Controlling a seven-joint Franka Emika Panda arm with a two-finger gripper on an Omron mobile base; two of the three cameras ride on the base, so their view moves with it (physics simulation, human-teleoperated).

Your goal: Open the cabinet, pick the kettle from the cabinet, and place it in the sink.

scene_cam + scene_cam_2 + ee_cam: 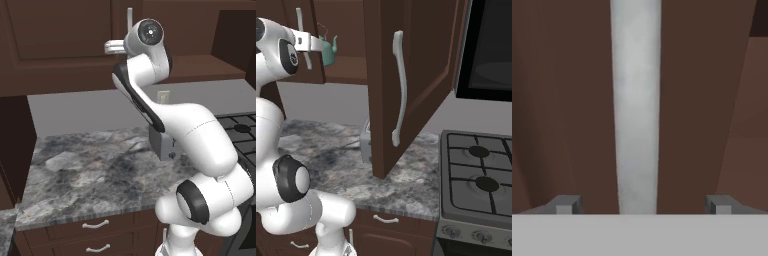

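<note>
Right cabinet door (406, 85) stood open; wide-open gripper (642, 204) straddled the left door's handle (636, 105), kettle (329, 50) unpicked just beside it.

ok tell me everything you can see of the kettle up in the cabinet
The kettle is small, rounded and teal-green, with a thin arched wire handle over the top and a short spout that looks to point right. It looks smooth, like enamel or painted metal. It stands upright on the cabinet's shelf, behind the open right door, and its left side is partly hidden by the robot's wrist. Nothing grips it; the open end effector faces the left door's silver handle instead.
</note>
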